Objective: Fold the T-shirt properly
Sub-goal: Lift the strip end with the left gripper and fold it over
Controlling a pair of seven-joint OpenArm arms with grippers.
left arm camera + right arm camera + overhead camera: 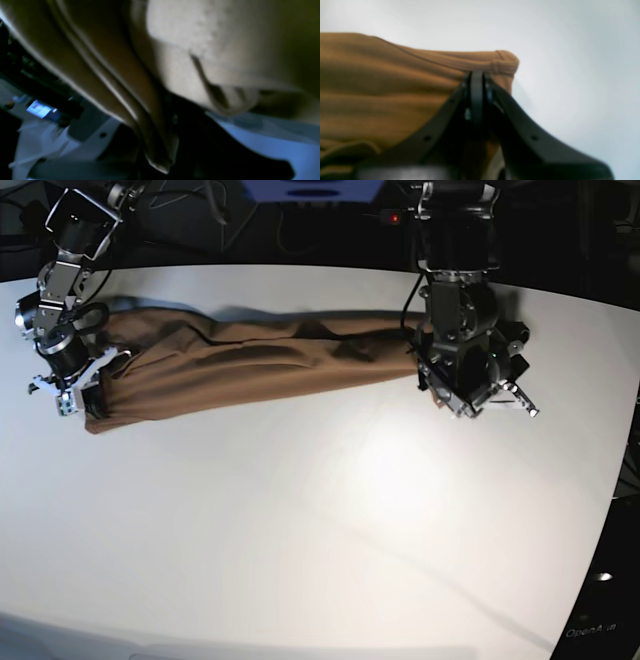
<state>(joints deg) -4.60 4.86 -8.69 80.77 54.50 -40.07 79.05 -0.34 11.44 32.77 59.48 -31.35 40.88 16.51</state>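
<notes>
We see one T-shirt (250, 360), stretched in a long band across the desk's (330, 510) far half between two grippers. The right gripper (477, 75) pinches one end; the left gripper (440, 375) appears clamped on the other. Soft, light cloth: grip hems or corners.

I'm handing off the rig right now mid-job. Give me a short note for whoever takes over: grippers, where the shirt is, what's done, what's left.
Left gripper: shut on one end of the plain tan soft cloth T-shirt.
Right gripper: shut on the opposite end, near a hemmed corner.
T-shirt: stretched between both arms as a long narrow band on the white table, toward its far edge.
Done: looks gathered or folded lengthwise; layers cannot be told.
Left: probably the crosswise fold, then release and tidy.
</notes>
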